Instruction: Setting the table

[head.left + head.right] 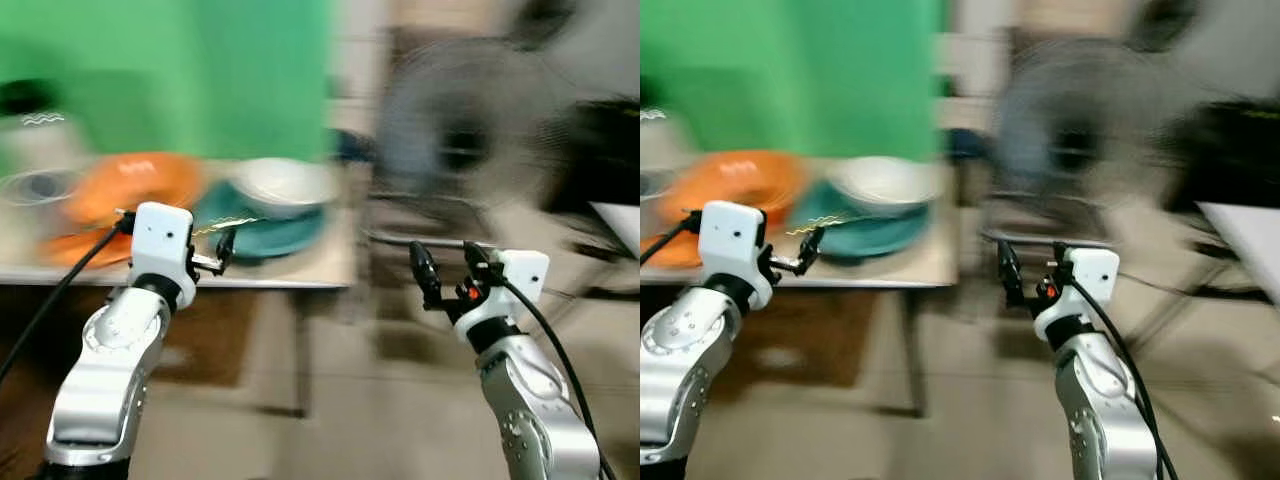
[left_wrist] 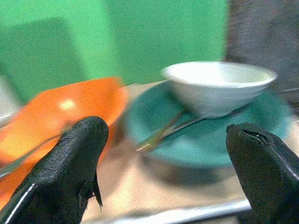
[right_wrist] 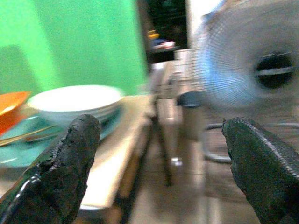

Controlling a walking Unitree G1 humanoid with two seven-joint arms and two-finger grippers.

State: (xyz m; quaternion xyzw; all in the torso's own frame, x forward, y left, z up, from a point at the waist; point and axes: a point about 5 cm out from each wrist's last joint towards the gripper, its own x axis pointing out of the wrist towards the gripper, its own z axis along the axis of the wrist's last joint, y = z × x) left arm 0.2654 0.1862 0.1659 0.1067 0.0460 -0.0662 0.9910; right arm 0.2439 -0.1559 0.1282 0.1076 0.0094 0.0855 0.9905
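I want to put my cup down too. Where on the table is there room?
Bare tabletop shows right of the teal plate, by the table's end. The rest is crowded: a white bowl on the teal plate and orange dishes beside it.

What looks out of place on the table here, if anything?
Mostly tidy, though blur limits detail. The white bowl sits on the teal plate, and utensils lie slanted across that plate, partly under the bowl, not laid beside it. Nothing looks spilled or broken.
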